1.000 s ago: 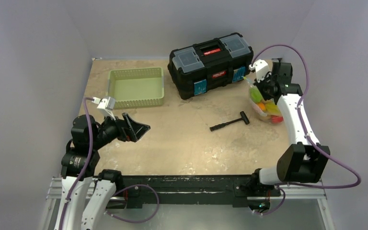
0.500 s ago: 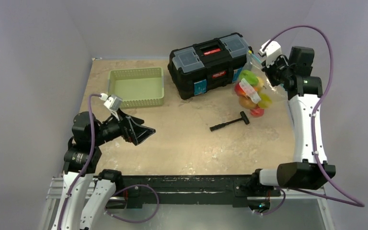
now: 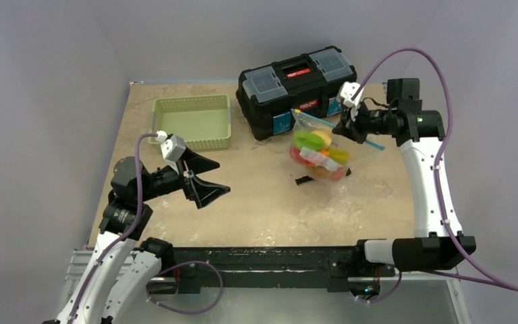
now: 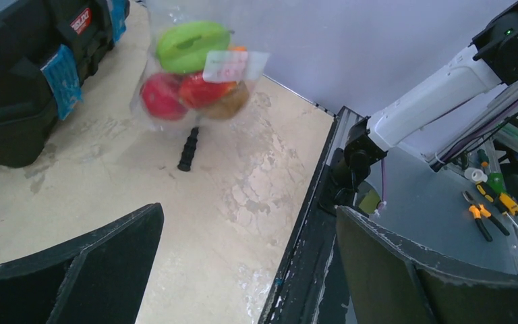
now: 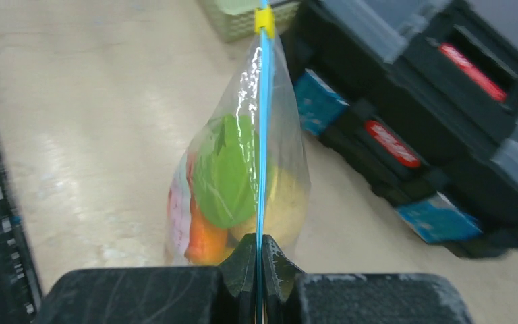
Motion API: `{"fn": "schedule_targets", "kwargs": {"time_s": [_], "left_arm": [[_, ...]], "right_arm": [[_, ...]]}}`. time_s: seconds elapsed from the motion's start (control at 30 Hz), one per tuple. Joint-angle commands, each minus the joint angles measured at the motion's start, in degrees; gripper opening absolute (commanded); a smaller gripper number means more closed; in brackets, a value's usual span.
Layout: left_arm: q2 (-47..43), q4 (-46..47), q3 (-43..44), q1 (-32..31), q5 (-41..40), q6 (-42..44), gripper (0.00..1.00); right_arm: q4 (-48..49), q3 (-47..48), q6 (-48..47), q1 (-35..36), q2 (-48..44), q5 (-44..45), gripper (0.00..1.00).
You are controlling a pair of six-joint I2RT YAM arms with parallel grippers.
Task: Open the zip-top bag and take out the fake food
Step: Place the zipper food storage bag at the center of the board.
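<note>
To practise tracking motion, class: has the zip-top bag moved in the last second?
Yes. The zip-top bag has been carried left: from beside the right end of the toolbox to in front of its right half, now hanging over the hammer.

I count one zip-top bag [image 3: 320, 145]. The fake food [image 4: 189, 46] inside it shows at least five pieces: green, red, orange, yellow and brown. They are packed too close for me to tell the exact number. The one counter [image 3: 256, 202] carries one green basket [image 3: 192, 143], one black toolbox [image 3: 297, 88] and one hammer [image 4: 189, 150]. I have two claws, my left claw [image 3: 221, 179] and my right claw [image 3: 346, 128].
</note>
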Motion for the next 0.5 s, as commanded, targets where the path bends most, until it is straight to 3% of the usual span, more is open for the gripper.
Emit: {"fn": "schedule_targets", "kwargs": {"time_s": [0.0, 0.23, 0.47], "left_arm": [[0.1, 7.7, -2.7, -3.0, -0.7, 1.7, 1.00], [-1.9, 16.6, -11.7, -12.9, -8.7, -1.6, 0.98], [3.8, 21.4, -14.2, -21.2, -15.6, 1.8, 0.94]], "right_arm": [[-3.0, -4.9, -4.5, 4.1, -3.0, -11.0, 0.00], [-0.6, -13.6, -4.3, 6.1, -4.0, -16.8, 0.00], [2.4, -22.6, -6.8, 8.6, -5.5, -18.0, 0.00]]}}
